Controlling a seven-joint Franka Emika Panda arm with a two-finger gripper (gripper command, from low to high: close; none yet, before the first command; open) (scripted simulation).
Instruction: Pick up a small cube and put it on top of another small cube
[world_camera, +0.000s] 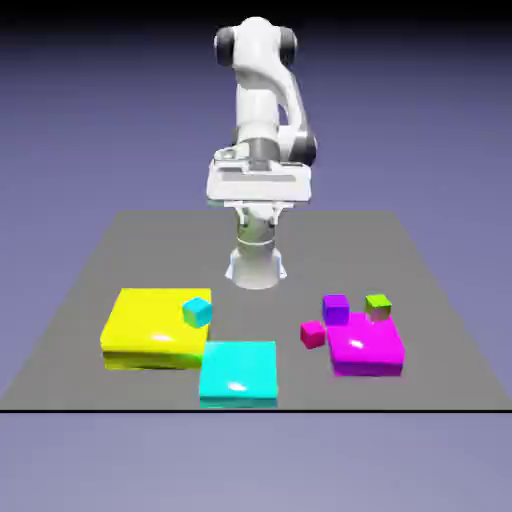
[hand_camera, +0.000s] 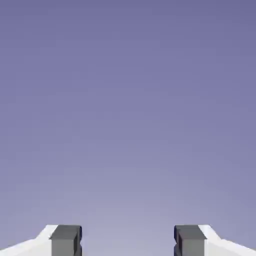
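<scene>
Left to right in the exterior view: the claw (hand_camera: 128, 241), fingers wide apart and empty, hangs above the table (world_camera: 256, 395); rightward and below, nearer the camera, sit the pink-magenta cube (world_camera: 312, 334), then the purple cube (world_camera: 336, 309). Seemingly pre-grasp; next, lower toward pink-magenta.

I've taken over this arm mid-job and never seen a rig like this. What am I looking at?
Both pictures are simulated. The exterior view faces a white robot arm across a grey table. The hand view looks out along its jaws, which stand wide apart with only plain backdrop between them, so nothing is held.

On the exterior view's left are a yellow slab with a small cyan cube at its right edge, and a cyan slab. On the right are a magenta slab, a pink cube, a purple cube and a green-topped brown cube.
</scene>
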